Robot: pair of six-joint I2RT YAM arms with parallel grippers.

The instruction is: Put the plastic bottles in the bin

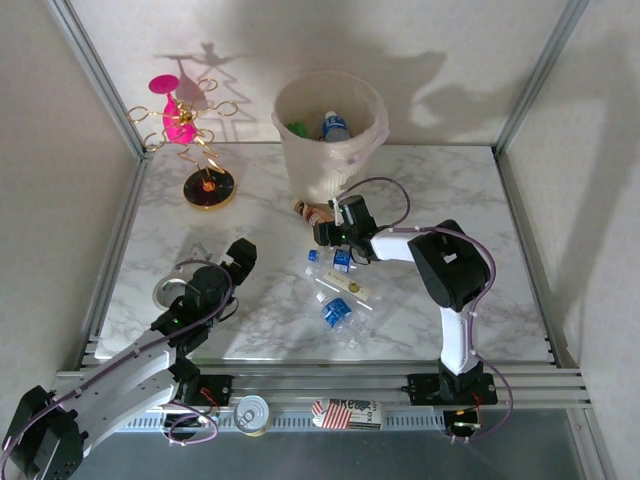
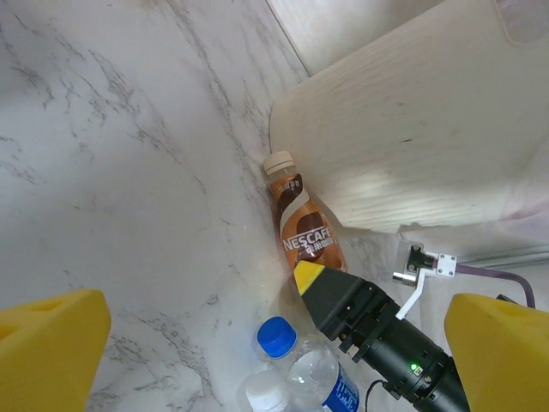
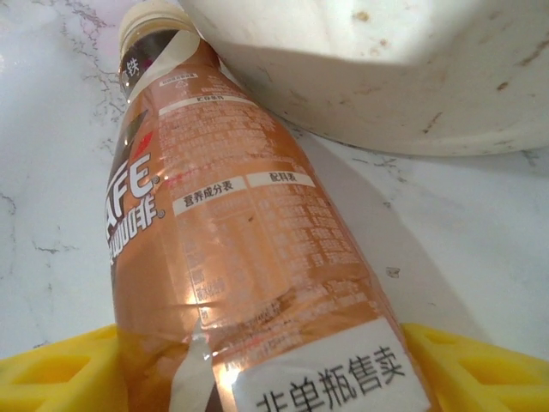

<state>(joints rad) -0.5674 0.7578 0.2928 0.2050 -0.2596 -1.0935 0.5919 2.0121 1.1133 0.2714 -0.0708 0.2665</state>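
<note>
The Nescafé bottle (image 2: 304, 227) lies on its side at the bin's (image 1: 318, 172) foot. Its long axis runs along the bin wall, with the cap pointing away from the right gripper (image 1: 322, 226), whose pads are closing crosswise on its body. The left gripper (image 1: 240, 258), jaws apart, hangs farther from the bin. Bottles: two visible inside the bin, the Nescafé bottle, and apparently three clear bottles (image 1: 337, 312) on the bin's near side.

L arm (image 1: 130, 368): white tube, black joints. R arm (image 1: 458, 335): same, w/ chunky black elbow. Purple cables (image 1: 487, 270) loop along both. L gripper (image 1: 242, 252): pads (image 2: 47, 348) bright yellow. R gripper (image 1: 322, 226): black body, green light (image 2: 413, 367) on, white bracket (image 2: 429, 266) w/ silver bolt.
</note>
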